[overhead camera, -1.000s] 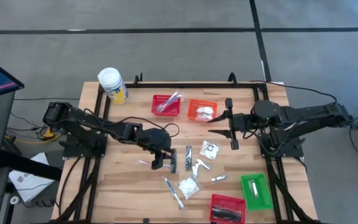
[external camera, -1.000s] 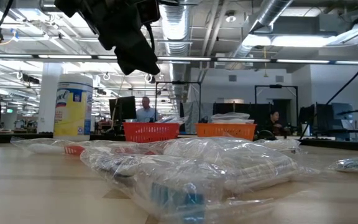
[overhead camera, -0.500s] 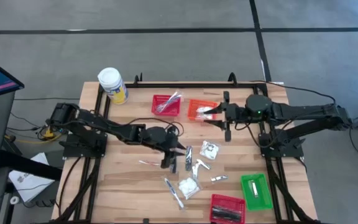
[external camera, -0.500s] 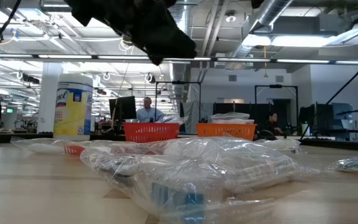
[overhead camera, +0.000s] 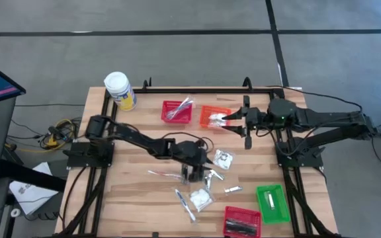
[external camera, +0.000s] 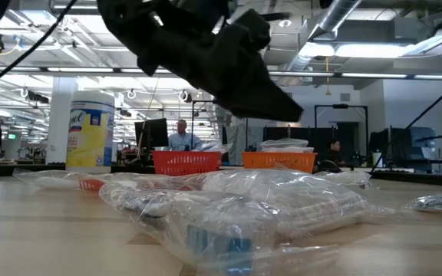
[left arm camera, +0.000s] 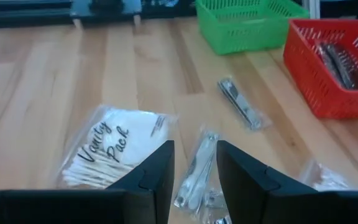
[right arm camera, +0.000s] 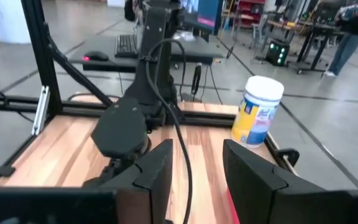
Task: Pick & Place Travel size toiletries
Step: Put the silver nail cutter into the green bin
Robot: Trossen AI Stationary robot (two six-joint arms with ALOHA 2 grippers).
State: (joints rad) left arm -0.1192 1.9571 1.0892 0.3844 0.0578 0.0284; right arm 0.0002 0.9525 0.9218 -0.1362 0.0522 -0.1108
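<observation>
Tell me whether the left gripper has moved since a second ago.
Yes. In the high view the left gripper has travelled toward the table's right side, farther from the yellow jar, and now hangs over the loose packets.

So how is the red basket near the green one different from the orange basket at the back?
The red basket sits at the table's near edge beside the green basket; the orange basket sits at the far side. The red one holds slim dark and silvery sticks; the orange one holds white packets. The right tool hovers by the orange one; no tool is near the red. Both are small mesh plastic baskets.
</observation>
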